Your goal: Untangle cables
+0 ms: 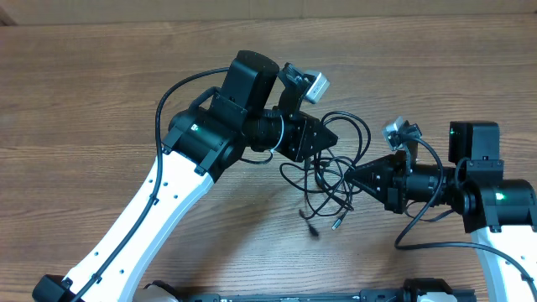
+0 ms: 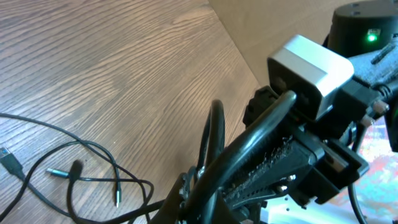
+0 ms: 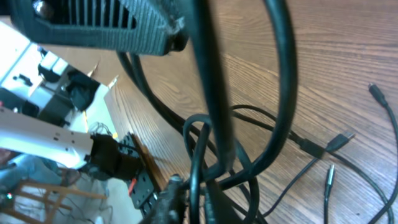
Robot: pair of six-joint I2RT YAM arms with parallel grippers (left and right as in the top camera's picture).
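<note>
A wooden table (image 1: 101, 92) is seen from above, with two robot arms reaching in from the lower corners and meeting right of centre. The cables (image 1: 337, 183), thin black cords, hang in a loose tangle between the two arms, slightly nearer the right one. Several loops are spread out toward the back of the table, and a few strands trail toward the front edge, where small plug ends (image 1: 336, 223) hang a little apart from each other.

The left gripper (image 1: 329, 138) is pointed to the right over the upper part of the tangle. Its jaws are fully closed, and in the left wrist view thick-looking loops of cord are seen rising from between them, so a strand appears to be pinched there. Beyond those loops, in the same view, more cord hangs above the table with slim silver-tipped plugs (image 2: 55, 172) dangling apart from one another.

The right gripper (image 1: 352, 174) is pointed to the left, facing the other gripper, with its tip at the right side of the tangle. Its jaws are closed as well. In the right wrist view several strands are drawn together at the fingertips and seem to be held, though the exact strand cannot be told.
</note>
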